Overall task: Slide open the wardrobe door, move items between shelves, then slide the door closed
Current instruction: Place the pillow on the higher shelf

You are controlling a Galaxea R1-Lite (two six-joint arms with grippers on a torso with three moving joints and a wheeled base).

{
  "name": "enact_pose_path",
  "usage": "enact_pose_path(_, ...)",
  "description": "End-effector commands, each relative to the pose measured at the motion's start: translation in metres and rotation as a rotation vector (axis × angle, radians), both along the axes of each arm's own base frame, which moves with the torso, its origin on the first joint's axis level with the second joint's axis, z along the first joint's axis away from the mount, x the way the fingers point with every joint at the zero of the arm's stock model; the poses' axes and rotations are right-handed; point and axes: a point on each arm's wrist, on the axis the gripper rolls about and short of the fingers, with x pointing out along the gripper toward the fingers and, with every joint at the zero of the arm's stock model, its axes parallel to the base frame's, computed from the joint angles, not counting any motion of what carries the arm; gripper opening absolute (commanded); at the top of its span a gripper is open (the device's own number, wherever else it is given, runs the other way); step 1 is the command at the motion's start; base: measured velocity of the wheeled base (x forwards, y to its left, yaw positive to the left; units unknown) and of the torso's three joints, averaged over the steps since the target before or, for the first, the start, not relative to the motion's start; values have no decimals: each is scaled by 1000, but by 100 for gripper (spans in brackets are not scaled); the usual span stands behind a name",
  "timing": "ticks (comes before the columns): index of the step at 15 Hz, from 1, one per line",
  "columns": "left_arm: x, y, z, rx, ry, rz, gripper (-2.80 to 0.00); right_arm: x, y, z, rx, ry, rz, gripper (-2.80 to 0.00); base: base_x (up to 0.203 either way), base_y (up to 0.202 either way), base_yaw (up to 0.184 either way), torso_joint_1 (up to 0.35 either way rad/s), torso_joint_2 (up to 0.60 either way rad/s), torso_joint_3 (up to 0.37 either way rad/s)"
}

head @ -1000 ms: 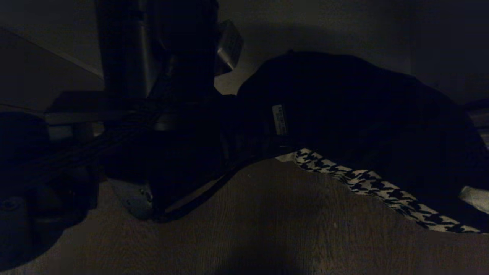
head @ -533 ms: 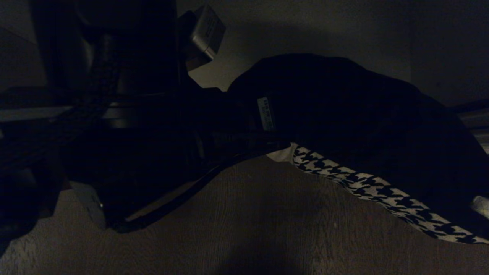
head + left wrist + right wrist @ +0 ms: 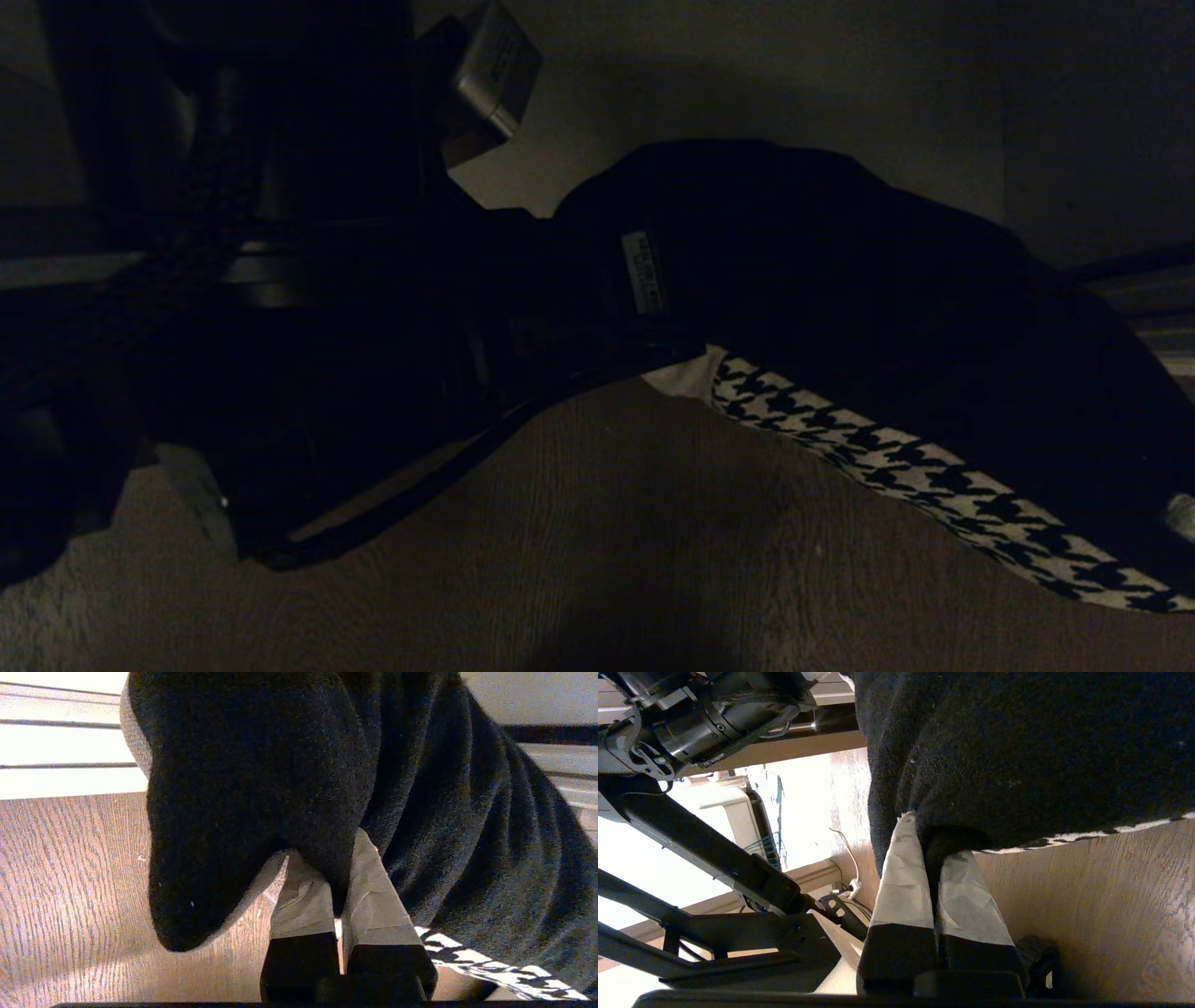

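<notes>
A black garment (image 3: 822, 280) with a black-and-white houndstooth edge (image 3: 934, 476) hangs bunched over a wood-grain surface (image 3: 653, 560). It is held at both ends. My left gripper (image 3: 329, 858) is shut on a fold of the black fabric (image 3: 261, 788), with cloth pinched between its taped fingers (image 3: 373, 891). A second fold (image 3: 1017, 756) sits in my right gripper (image 3: 931, 840), which is also shut. The left arm (image 3: 280, 280) shows as a dark mass on the left of the head view. The sliding wardrobe door and the shelves are out of view.
A plain grey wall (image 3: 747, 75) stands behind the garment, with a vertical corner at the right. Pale strips with dark grooves (image 3: 60, 742) run beyond the wood-grain surface (image 3: 70, 882). The right wrist view shows the robot's frame (image 3: 714, 882), a baseboard and a cable.
The left arm has swung to the left in the head view. The garment's end at my left gripper has been drawn slightly left with it. Both grippers stay shut on the cloth.
</notes>
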Motion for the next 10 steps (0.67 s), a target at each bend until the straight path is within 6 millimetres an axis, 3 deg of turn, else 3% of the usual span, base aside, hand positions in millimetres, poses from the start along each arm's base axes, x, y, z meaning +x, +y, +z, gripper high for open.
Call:
enact_pose_path(1,2,-2,-4,9,8,4,-280,0,0,-2,1,4,4,-280,0,0,0,0,0,0)
enact_pose_path(10,-1,0,-6,22,14,1,-280,1,0,-4,1,13,5,-280,0,0,0,0,0,0)
